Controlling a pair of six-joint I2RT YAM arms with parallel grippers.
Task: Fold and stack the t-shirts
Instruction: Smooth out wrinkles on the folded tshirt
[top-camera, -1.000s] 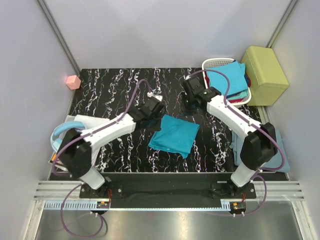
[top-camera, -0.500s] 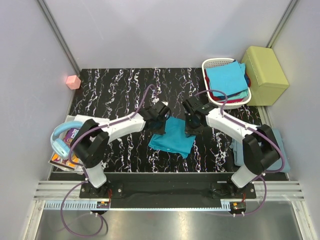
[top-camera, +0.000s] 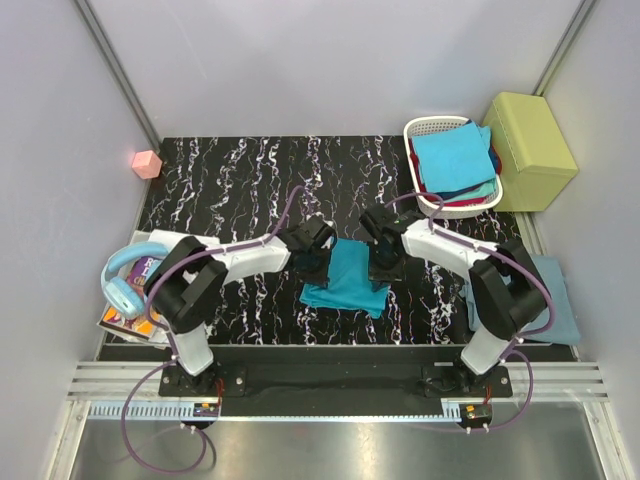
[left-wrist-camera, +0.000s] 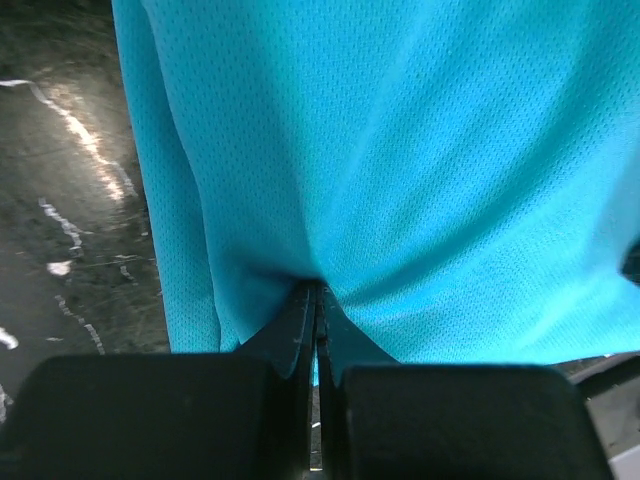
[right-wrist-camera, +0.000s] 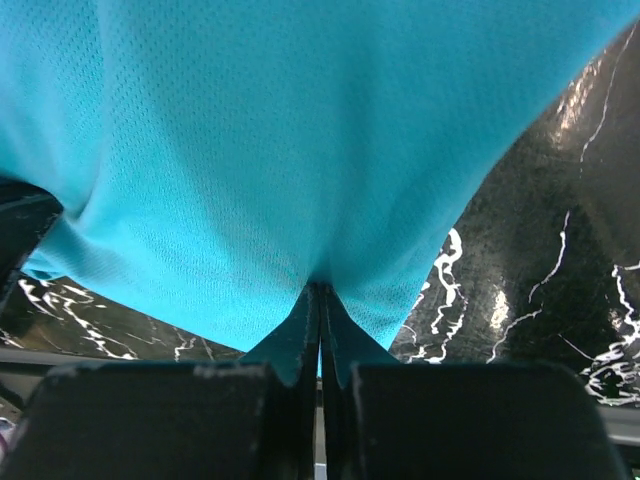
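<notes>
The teal t-shirt (top-camera: 345, 285) lay folded near the middle of the black marbled table (top-camera: 220, 190), between the two arms. The left arm (top-camera: 245, 258) reached in from the left, and the left jaws were pressed together on the shirt's left edge. In the left wrist view, the teal cloth (left-wrist-camera: 400, 150) puckered into a pinch where the tips met. The right arm (top-camera: 445, 245) came in from the other side. The right jaws were likewise clamped on the shirt's right edge, with the fabric (right-wrist-camera: 250, 150) drawn into a small fold at the tips.

At the far right corner, a white basket (top-camera: 420, 124) held a stack of folded t-shirts: a bright blue t-shirt (top-camera: 455, 158) on top, with red and teal edges showing beneath it. A yellow-green box (top-camera: 528, 135) stood just beside the basket. A grey-blue t-shirt (top-camera: 562, 310) lay at the table's right edge, partly hidden by the right arm. By the left edge, light blue headphones (top-camera: 120, 280) rested on a book (top-camera: 115, 322). A pink block (top-camera: 147, 164) sat beside the far left corner.
</notes>
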